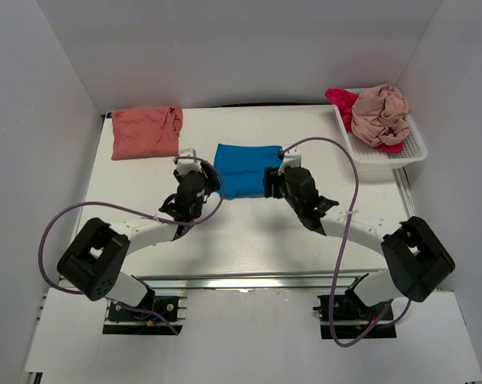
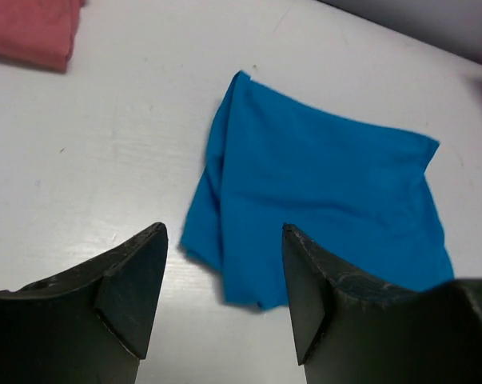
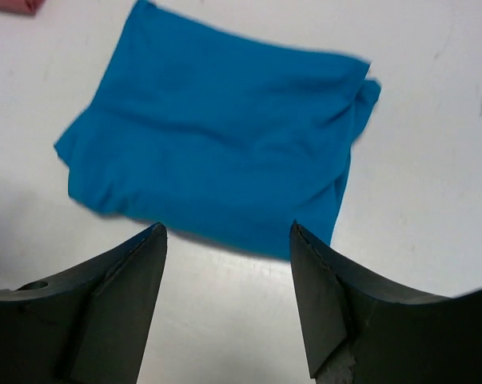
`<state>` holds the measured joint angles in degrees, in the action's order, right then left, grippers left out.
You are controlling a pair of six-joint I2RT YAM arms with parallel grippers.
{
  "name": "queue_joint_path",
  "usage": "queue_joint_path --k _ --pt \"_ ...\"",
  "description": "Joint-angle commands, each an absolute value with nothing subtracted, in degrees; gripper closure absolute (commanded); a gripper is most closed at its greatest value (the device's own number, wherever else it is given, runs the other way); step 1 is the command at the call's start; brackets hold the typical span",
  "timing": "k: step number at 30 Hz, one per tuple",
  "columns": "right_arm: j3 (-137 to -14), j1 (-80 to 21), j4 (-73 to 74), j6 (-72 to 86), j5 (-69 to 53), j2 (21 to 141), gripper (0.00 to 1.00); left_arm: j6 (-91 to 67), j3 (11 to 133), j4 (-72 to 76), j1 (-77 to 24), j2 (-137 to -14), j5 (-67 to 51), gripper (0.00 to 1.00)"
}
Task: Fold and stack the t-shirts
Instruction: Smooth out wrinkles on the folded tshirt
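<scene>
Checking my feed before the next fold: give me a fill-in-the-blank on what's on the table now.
The folded t-shirt in the middle of the table is ____.
The white basket holds ____ crumpled t-shirts.
The left pincer and right pincer both stand ____, holding nothing.
The salmon t-shirt lies folded at the far ____ corner.
Missing words: blue; two; open; left.

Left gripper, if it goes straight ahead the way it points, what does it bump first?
Most likely the blue t-shirt: the left gripper is open and frames its near corner. Depth is unclear, so it might touch the table just before the cloth.
</scene>
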<state>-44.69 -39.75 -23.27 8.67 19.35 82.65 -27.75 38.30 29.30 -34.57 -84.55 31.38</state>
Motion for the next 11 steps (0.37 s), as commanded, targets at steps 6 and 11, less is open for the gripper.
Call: queue_joint_path --k 6,11 --pt "-34.0 -45.2 -32.4 14.5 24.7 78.9 0.32 -27.6 25.2 31.9 -35.2 -73.9 30.4 0.31" --pt "-29.8 -49.8 -36.1 11.3 28.2 80.8 0.31 -25.2 18.8 33.0 -35.2 -70.3 32.0 0.32"
